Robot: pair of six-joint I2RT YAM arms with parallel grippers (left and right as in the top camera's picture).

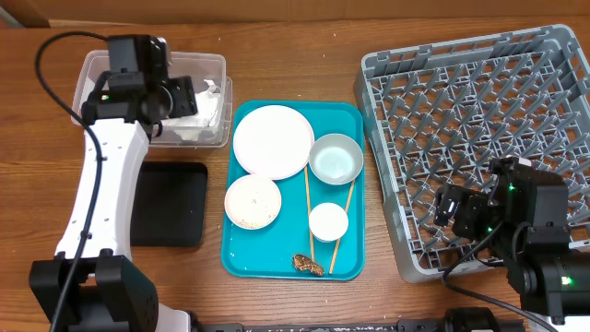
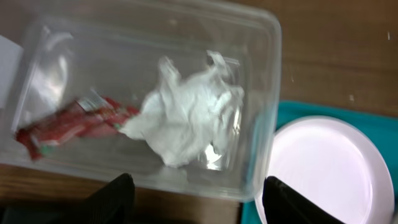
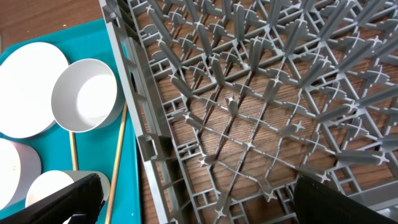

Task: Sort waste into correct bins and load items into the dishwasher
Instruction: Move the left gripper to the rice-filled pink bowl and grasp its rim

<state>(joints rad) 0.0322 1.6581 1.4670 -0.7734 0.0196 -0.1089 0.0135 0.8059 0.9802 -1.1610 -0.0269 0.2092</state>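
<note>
Left claw [image 2: 199, 208]: fingers spread apart and holding nothing; it hangs over the clear tub [image 2: 261, 93].
Clear tub: at the far left of the counter [image 1: 304, 46]; inside lie the red-and-white wrapper [image 2: 68, 124] and, touching it, the crumpled napkin [image 2: 186, 118].
Right claw [image 3: 205, 205]: fingers wide apart and empty, above the near left part of the dish rack [image 1: 479, 101].
Dish rack: grey lattice on the right of the counter, nothing in it, just beside the teal tray [image 1: 346, 258].
Teal tray: between tub and rack, carrying all the tableware.
Plate [image 1: 272, 140]: far left corner of the teal tray.
Grey-white bowl [image 1: 336, 158]: just right of the plate.
Pale pink bowl [image 1: 253, 201]: near the plate, speckled with small grains.
Cup [image 1: 328, 221]: between the two chopsticks [image 1: 308, 217].
Brown lump [image 1: 308, 265]: near edge of the teal tray.
Black tray [image 1: 171, 203]: on the counter left of the teal tray, nearer than the tub.
</note>
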